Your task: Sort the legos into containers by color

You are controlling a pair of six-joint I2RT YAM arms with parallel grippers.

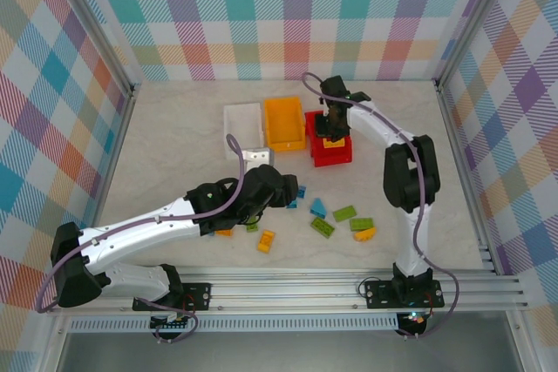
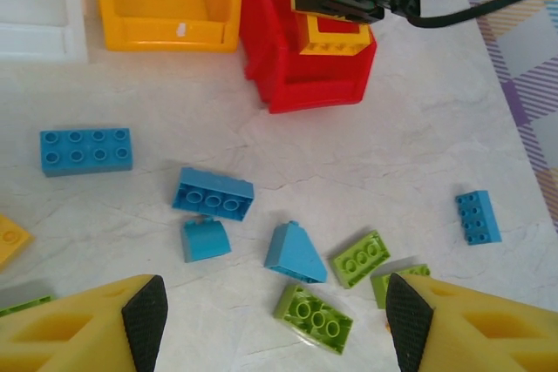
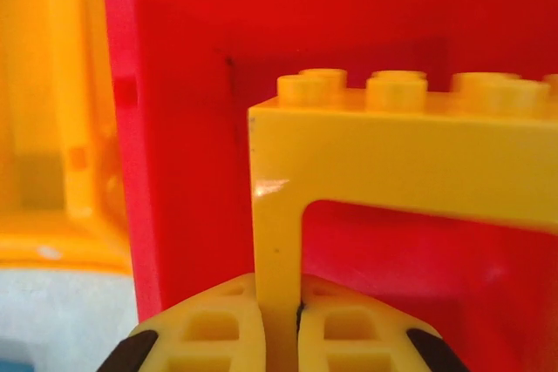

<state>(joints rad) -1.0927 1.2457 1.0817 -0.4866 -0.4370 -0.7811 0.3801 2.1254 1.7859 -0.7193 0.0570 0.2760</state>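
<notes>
My right gripper (image 3: 279, 320) is shut on one thin leg of the open yellow frame (image 3: 392, 154), holding it inside the red bin (image 3: 192, 128). From above, that gripper (image 1: 332, 124) hangs over the red bin (image 1: 334, 156). The left gripper (image 2: 275, 321) stands open above loose legos: a blue slope (image 2: 296, 253), a curved blue piece (image 2: 206, 240), a blue brick (image 2: 213, 193) and two green bricks (image 2: 314, 318) (image 2: 359, 259). Nothing sits between its fingers. The orange bin (image 1: 285, 124) and white bin (image 1: 243, 124) stand left of the red one.
More legos lie apart: a long blue brick (image 2: 85, 151) to the left, a small blue one (image 2: 478, 217) to the right, a yellow-orange piece (image 1: 266, 240) near the front. Checked walls enclose the table (image 1: 174, 141); a metal rail (image 1: 349, 285) runs along the near edge.
</notes>
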